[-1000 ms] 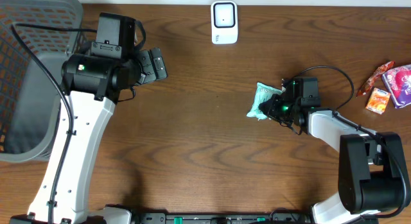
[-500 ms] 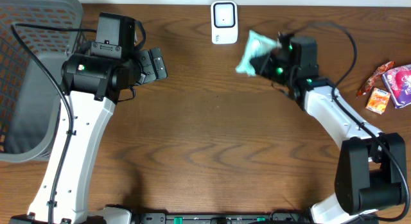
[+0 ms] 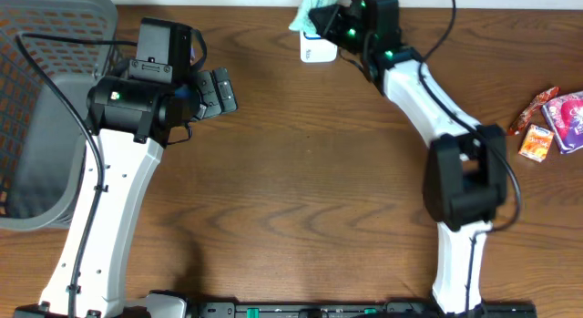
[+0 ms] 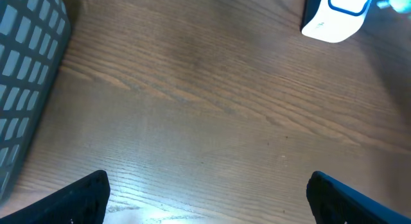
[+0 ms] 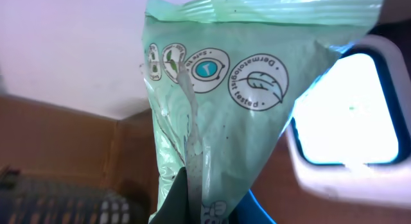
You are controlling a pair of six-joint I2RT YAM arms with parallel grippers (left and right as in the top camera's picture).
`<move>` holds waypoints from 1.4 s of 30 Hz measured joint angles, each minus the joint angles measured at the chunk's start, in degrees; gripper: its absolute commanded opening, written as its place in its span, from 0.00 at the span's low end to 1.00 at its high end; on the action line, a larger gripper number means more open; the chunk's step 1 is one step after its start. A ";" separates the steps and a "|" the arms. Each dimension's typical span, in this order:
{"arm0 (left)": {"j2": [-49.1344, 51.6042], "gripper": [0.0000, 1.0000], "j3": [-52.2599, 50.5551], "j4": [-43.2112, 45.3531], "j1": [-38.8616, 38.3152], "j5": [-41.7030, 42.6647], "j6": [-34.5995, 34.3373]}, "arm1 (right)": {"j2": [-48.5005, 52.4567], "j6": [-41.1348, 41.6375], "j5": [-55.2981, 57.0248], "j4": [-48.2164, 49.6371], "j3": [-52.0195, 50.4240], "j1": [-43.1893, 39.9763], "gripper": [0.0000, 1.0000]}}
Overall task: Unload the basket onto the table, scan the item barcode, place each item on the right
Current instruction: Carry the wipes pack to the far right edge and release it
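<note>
My right gripper (image 3: 339, 22) is shut on a pale green packet (image 3: 314, 8) and holds it just above the white scanner (image 3: 315, 53) at the table's far edge. In the right wrist view the packet (image 5: 244, 95) hangs in front of the scanner's bright window (image 5: 347, 121), pinched at its lower seam by the right gripper (image 5: 212, 208); round printed logos show, no barcode. My left gripper (image 3: 219, 90) stands open over bare wood, well left of the scanner. Its dark fingertips (image 4: 77, 198) frame empty table, with the scanner (image 4: 334, 15) at the top right.
A grey mesh basket (image 3: 36, 127) fills the far left; its wall (image 4: 26, 70) shows in the left wrist view. Several snack packets (image 3: 547, 122) lie at the right edge. The brown wooden table (image 3: 301, 190) spreads between the arms.
My right arm has carried the green packet from the table's right middle up and leftward to the scanner at the far edge. The left arm has stayed still.
</note>
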 measured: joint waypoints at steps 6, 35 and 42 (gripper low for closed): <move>0.00 0.98 0.00 0.00 0.02 -0.02 -0.02 | 7.32 1.07 1.07 -2.34 7.67 -0.61 0.01; 0.00 0.98 0.00 -0.04 0.00 -0.02 0.00 | -5.20 -16.59 9.81 -48.19 8.87 -27.58 0.01; 0.00 0.98 0.00 0.00 0.02 -0.02 0.00 | -7.63 -23.45 19.39 -62.90 9.66 -40.46 0.01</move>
